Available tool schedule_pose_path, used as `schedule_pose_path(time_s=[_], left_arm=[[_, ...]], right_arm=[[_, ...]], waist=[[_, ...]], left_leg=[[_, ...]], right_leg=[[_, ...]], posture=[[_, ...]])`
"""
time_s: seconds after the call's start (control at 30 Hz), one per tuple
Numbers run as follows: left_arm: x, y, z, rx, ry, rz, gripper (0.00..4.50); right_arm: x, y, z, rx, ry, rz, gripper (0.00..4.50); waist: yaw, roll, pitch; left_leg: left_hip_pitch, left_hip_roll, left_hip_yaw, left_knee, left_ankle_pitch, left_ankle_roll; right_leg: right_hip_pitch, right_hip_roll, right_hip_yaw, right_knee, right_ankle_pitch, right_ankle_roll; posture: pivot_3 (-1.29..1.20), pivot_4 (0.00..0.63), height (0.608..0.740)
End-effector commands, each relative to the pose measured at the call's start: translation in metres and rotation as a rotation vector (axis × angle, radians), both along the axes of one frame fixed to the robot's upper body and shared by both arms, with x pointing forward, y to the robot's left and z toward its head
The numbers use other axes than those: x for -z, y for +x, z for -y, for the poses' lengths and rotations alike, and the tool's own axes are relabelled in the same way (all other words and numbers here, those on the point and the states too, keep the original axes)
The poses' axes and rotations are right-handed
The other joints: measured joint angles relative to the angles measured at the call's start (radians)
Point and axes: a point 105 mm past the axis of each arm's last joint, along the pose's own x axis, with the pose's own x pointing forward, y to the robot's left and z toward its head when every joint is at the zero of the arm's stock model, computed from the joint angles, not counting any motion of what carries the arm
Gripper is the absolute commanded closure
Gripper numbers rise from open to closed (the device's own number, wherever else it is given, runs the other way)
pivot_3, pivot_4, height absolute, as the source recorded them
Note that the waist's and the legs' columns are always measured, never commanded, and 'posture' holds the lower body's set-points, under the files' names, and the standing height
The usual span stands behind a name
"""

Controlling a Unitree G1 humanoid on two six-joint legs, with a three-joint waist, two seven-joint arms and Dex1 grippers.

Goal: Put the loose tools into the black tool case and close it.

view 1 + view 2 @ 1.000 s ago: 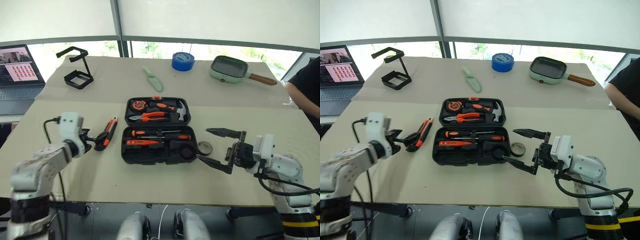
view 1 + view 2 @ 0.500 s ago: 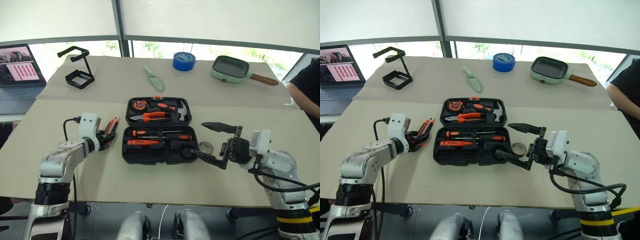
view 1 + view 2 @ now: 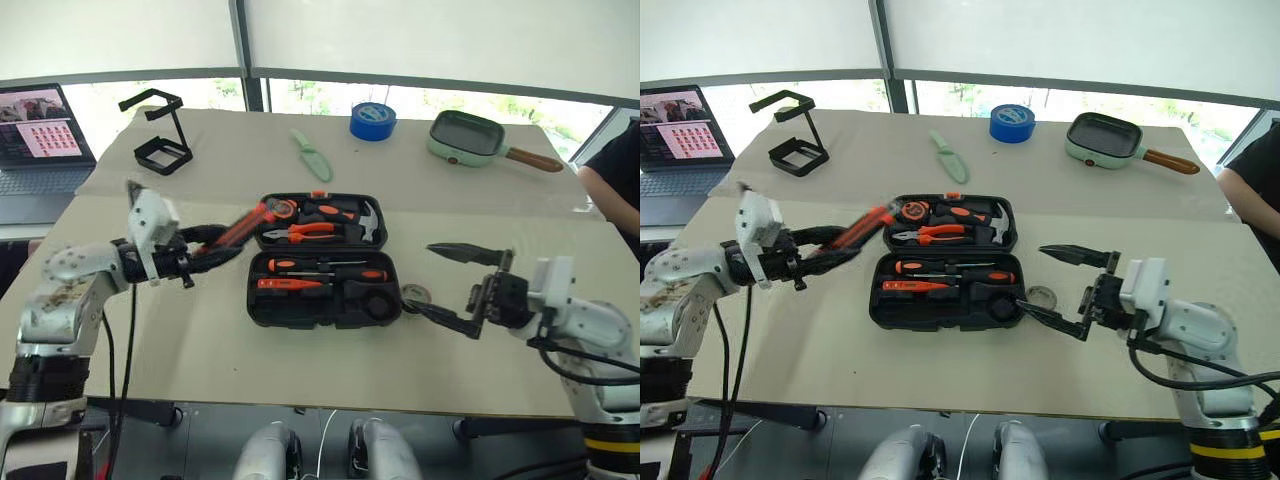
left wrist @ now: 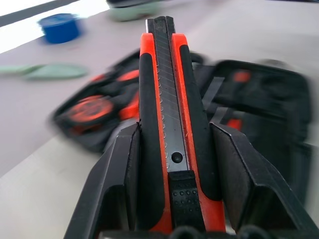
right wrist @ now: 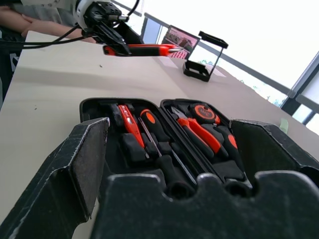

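Orange-and-black, the utility knife (image 4: 167, 124) sits clamped between the two black fingers of the left gripper (image 3: 190, 262), which grasp it near its butt so that most of its length sticks out past them toward the black tool case (image 3: 322, 262). In the head views the knife is lifted clear of the table (image 3: 200, 350), its free end hanging over the case's left upper corner, near the tape measure in the lid half. The right gripper (image 3: 455, 285) stands with its jaws spread wide and holding nothing, level, just off the case's right edge, with the small tape ring (image 3: 415, 295) lying on the table between it and the case.

My judgement: the step in hand is carrying the knife to the case. Next it calls for lining the knife up with a free recess and lowering it flat; which recess is free I cannot tell for sure, since the tools inside crowd together at this angle. The tape ring and the closing of the case remain.

Room is good on the left: bare table lies all around the left arm. On the right, the ring is close to the case wall, and the open jaws have little slack there.
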Motion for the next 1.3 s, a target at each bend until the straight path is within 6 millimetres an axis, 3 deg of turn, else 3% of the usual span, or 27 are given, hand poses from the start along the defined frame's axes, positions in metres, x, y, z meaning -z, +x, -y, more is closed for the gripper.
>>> schedule_pose_path(time_s=[0.03, 0.5, 1.0, 1.07, 1.1, 1.23, 1.3], left_arm=[[0.017, -0.006, 0.028, 0.121, 0.173, -0.007, 2.8], [0.045, 0.007, 0.059, 0.16, 0.29, 0.05, 2.8], [0.065, 0.005, 0.067, 0.149, 0.292, -0.044, 2.8], [0.065, 0.006, 0.07, 0.174, 0.28, -0.013, 1.8], [0.064, 0.008, 0.072, 0.167, 0.265, -0.001, 1.59], [0.05, 0.018, 0.076, 0.173, 0.158, 0.101, 0.08], [0.042, 0.021, 0.075, 0.169, 0.094, 0.123, 0.08]], right_arm=[[-0.011, -0.012, 0.002, -0.013, -0.006, 0.004, 0.0], [-0.003, -0.026, -0.001, -0.008, -0.033, -0.06, 0.0], [0.002, -0.022, -0.004, 0.005, -0.026, -0.061, 0.0], [0.003, -0.022, -0.005, 0.005, -0.023, -0.063, 0.0], [0.003, -0.022, -0.005, 0.004, -0.023, -0.064, 0.0], [0.004, -0.02, -0.006, 0.003, -0.02, -0.067, 0.0], [0.004, -0.02, -0.006, 0.004, -0.02, -0.068, 0.0]], waist=[[0.0, 0.0, 0.0], [-0.003, 0.0, 0.0], [0.002, 0.0, 0.0], [0.005, 0.0, 0.0], [0.006, 0.0, 0.0], [0.008, 0.0, 0.0], [0.009, 0.0, 0.0]], left_leg=[[0.0, 0.0, 0.0, 0.0, 0.0, 0.001], [-0.001, 0.0, 0.0, 0.003, 0.001, 0.013], [-0.001, 0.0, 0.0, 0.004, 0.0, 0.015], [-0.001, 0.0, 0.0, 0.004, 0.0, 0.015], [-0.001, 0.0, 0.0, 0.004, -0.001, 0.015], [-0.001, 0.0, 0.0, 0.004, -0.001, 0.016], [-0.001, 0.0, 0.0, 0.004, -0.001, 0.017]], right_leg=[[0.0, 0.001, 0.0, 0.0, 0.0, 0.001], [0.0, 0.004, 0.003, 0.0, -0.005, 0.009], [0.001, 0.001, 0.003, 0.0, -0.005, 0.01], [0.001, 0.001, 0.002, 0.0, -0.005, 0.01], [0.001, 0.001, 0.002, 0.0, -0.005, 0.01], [0.002, -0.001, 0.002, 0.0, -0.005, 0.01], [0.001, -0.001, 0.002, -0.001, -0.003, 0.007]], posture=[[0.0, 0.15, 0.74], [0.0, 0.15, 0.74], [0.0, 0.15, 0.74], [0.0, 0.15, 0.74], [0.0, 0.15, 0.74], [0.0, 0.15, 0.74], [0.0, 0.15, 0.74]])
